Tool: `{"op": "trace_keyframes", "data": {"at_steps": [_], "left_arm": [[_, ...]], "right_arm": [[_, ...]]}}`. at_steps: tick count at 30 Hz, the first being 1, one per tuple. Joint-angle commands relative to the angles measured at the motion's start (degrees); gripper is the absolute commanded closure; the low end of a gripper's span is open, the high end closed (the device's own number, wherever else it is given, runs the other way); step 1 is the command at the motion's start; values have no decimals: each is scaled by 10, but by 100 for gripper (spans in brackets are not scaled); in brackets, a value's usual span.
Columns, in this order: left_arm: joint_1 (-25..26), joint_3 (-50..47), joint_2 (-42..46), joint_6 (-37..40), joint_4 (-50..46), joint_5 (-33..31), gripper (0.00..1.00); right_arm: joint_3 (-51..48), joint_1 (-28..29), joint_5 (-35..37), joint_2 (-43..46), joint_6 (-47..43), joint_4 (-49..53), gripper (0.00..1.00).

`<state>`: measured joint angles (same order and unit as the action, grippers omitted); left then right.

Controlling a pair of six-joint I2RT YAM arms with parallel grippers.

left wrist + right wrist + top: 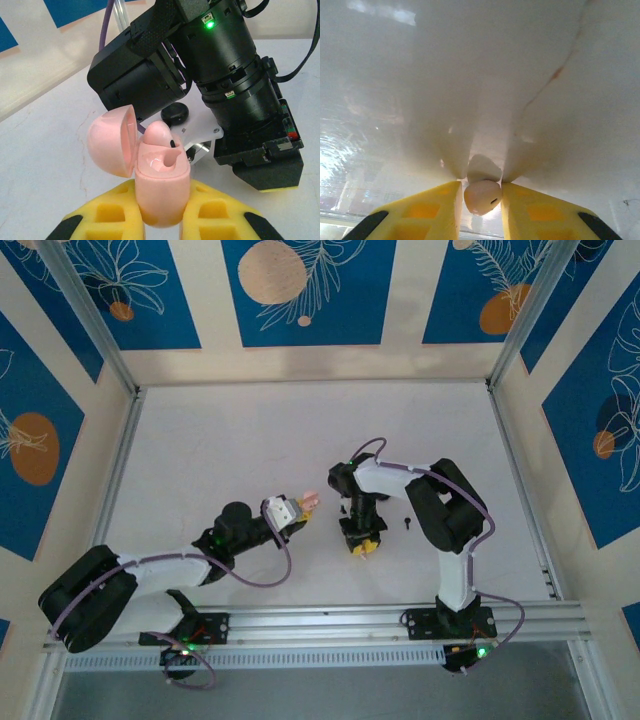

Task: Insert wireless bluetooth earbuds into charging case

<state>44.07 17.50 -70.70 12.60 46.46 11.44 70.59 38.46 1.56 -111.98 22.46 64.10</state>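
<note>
— What's in the case (162,187)?
— It's open, with the lid (111,140) swung left. One pink earbud (159,134) sits in the rear socket, and the front socket (161,162) is bare. The left hand (162,212) clamps the case's base.
— And the other earbud (482,197)?
— It's pinched in the right hand (481,192), close to the tabletop (480,75) and well away from the case.
</note>
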Motion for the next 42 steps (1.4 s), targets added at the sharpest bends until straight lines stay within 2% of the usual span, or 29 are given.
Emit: {"op": "trace_keyframes", "data": {"at_steps": [1,8,15,21,27,34,42], "left_arm": [[-6,9,8,10,-5,-4,86],[-5,16,-18,13,2,3,86],[-1,22,-78,-25,77,9,88],[9,39,-143,-52,163,6,87],[18,66,-179,-64,190,7,88],[24,82,-198,-79,217,10,87],[26,86,-201,-87,230,10,87]], "right_arm": [[-12,0,7,5,7,-13,76],[-44,-12,20,93,41,-71,79],[-85,-22,53,221,73,-161,80],[-136,-25,58,361,76,-288,80],[-219,-27,21,483,74,-461,80],[-259,-16,-26,515,64,-583,80],[-271,0,-31,508,55,-640,80]]}}
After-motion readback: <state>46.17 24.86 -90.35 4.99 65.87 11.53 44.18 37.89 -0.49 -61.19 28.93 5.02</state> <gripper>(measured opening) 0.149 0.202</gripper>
